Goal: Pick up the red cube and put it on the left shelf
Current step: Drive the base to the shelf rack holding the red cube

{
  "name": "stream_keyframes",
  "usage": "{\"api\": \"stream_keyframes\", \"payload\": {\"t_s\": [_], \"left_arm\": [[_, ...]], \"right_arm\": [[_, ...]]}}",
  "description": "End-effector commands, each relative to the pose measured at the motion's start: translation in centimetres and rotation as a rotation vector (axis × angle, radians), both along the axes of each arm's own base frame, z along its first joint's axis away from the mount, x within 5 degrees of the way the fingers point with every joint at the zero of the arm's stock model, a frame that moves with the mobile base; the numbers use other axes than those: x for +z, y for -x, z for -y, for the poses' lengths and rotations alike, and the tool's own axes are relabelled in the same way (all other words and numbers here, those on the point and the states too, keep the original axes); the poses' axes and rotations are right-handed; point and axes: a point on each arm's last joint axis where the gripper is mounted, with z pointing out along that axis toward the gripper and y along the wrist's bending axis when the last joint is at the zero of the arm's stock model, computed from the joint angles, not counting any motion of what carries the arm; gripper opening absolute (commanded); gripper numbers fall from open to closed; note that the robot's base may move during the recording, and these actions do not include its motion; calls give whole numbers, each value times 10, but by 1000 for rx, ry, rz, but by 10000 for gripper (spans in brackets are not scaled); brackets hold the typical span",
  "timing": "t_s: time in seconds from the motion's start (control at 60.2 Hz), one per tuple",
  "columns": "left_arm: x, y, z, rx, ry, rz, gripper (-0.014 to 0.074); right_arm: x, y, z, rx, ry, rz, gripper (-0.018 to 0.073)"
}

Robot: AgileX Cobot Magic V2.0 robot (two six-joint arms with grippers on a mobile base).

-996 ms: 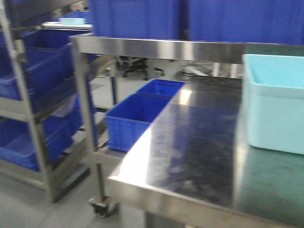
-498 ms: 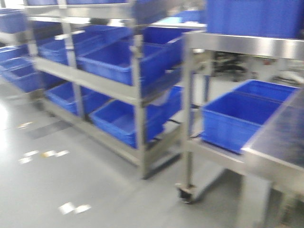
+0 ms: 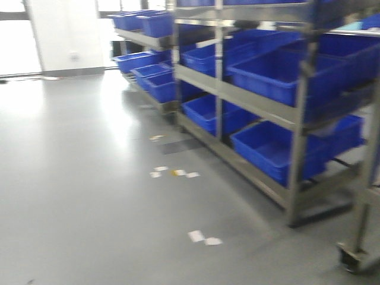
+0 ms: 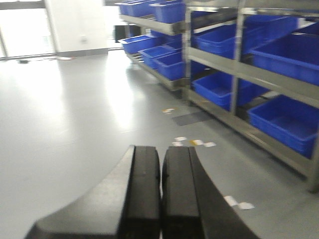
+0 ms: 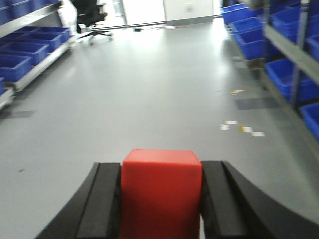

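Observation:
The red cube (image 5: pixel 162 194) sits squeezed between the two black fingers of my right gripper (image 5: pixel 160 167), which is shut on it above the grey floor. My left gripper (image 4: pixel 160 149) is shut, pads together, holding nothing. A stainless-steel rack with blue crates stands at the right of the front view. Its middle tier with a flat front rail (image 3: pixel 255 102) looks like the left shelf and also shows in the left wrist view (image 4: pixel 259 74). Neither gripper shows in the front view.
More racks of blue crates (image 3: pixel 148 59) run back along the right. Another low row (image 5: pixel 25 55) lines the far left, by a black office chair (image 5: pixel 92 20). Paper scraps (image 3: pixel 175 173) lie on the grey floor. A caster (image 3: pixel 356 256) stands at the lower right.
The front view has swung left: the steel table and pale tub slid out of frame, and the crate rack moved from the left edge to the right side.

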Motion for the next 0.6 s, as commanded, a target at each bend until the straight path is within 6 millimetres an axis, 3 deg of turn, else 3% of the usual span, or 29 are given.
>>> {"api": "stream_keyframes", "payload": {"t_s": [0.0,0.581], "left_arm": [[1,0,0,-3,9,80,102],[1,0,0,-3,9,80,102]], "right_arm": [[17,0,1,-7,-46,102,234],[16,0,1,-7,-45,101,234]]}}
